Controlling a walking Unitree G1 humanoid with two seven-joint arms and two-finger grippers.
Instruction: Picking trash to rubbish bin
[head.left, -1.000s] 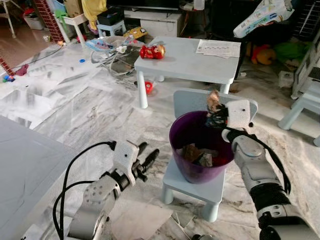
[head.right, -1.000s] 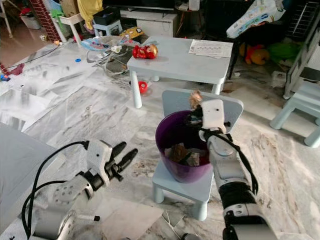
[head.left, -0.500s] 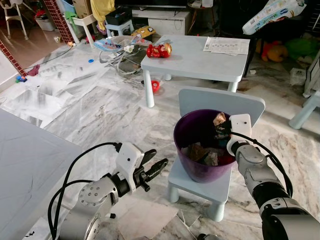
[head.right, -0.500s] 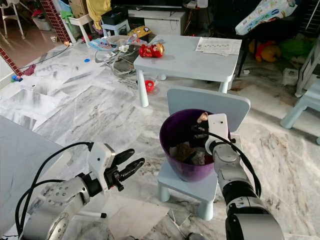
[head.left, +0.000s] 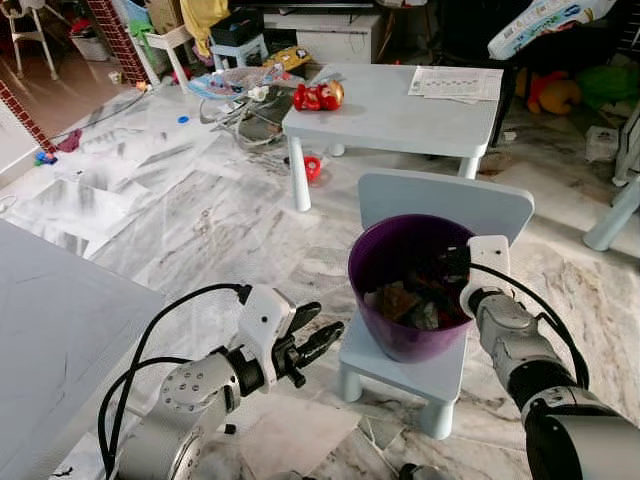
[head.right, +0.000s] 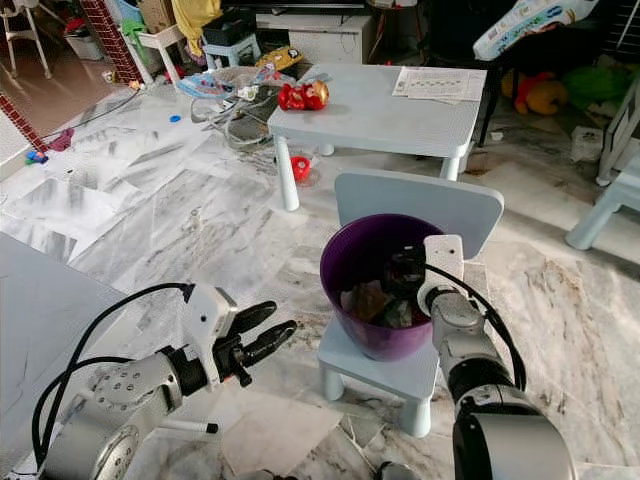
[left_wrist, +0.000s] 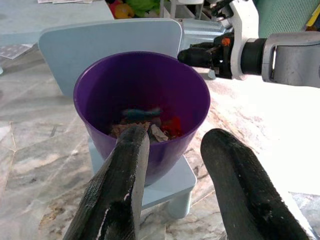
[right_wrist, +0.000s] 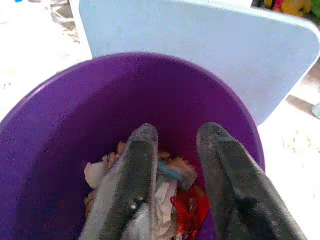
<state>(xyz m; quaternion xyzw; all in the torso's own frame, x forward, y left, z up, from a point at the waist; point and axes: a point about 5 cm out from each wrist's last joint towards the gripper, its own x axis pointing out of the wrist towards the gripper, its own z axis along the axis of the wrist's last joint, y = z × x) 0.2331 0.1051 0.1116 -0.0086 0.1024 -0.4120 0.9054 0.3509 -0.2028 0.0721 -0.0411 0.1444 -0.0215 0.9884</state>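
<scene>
Right then: purple bin (head.left: 405, 300), smooth round plastic, sat on seat of small pale-blue chair (head.left: 445, 205), w/ backrest just behind its far rim. Right gripper (right_wrist: 172, 165) was over rim on bin's right side, held just above it, fingers parted & empty above trash (right_wrist: 165, 192): crumpled paper, red scrap, bluish bit at bottom. Left gripper (head.left: 318, 338) hung low to bin's left, fingers spread, nothing held, apart from chair edge. Marble floor (head.left: 200, 220), glossy grey-veined, open between left arm & chair. Flat paper sheet (head.left: 295, 435) lay on floor near chair legs. Pale-blue desk (head.left: 400, 105) stood beyond chair, red toy (head.left: 318, 96) & printed sheet (head.left: 455, 83) on top. Grey slab edge (head.left: 50, 330) at robot's left.
</scene>
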